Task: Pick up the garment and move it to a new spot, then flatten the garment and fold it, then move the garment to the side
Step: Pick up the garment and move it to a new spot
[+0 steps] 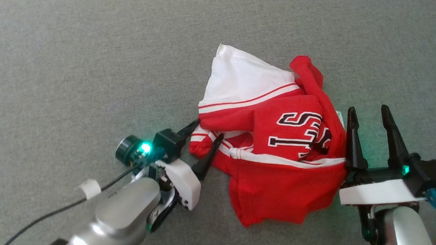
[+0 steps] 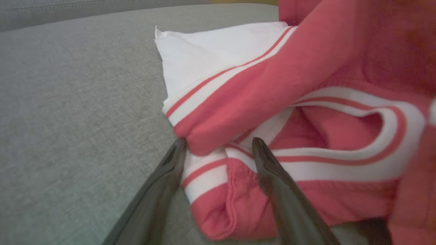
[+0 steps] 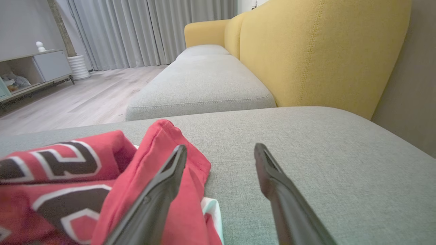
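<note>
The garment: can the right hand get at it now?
Probably yes. The right hand is open at the right edge of the garment, one finger by the red cloth, and nothing lies between them.

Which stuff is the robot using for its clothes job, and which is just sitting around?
For the job: red and white garment, left hand, right hand, grey cushion underneath.
Just around: yellow backrest, curtains, cabinet.

Soft, even daylight filling scene; faint shadows pooling under garment (image 1: 275, 171). Green wrist light (image 1: 145, 147) tinting cushion (image 1: 55, 52) beside garment. Nearest garment folds blurring in left wrist view.
</note>
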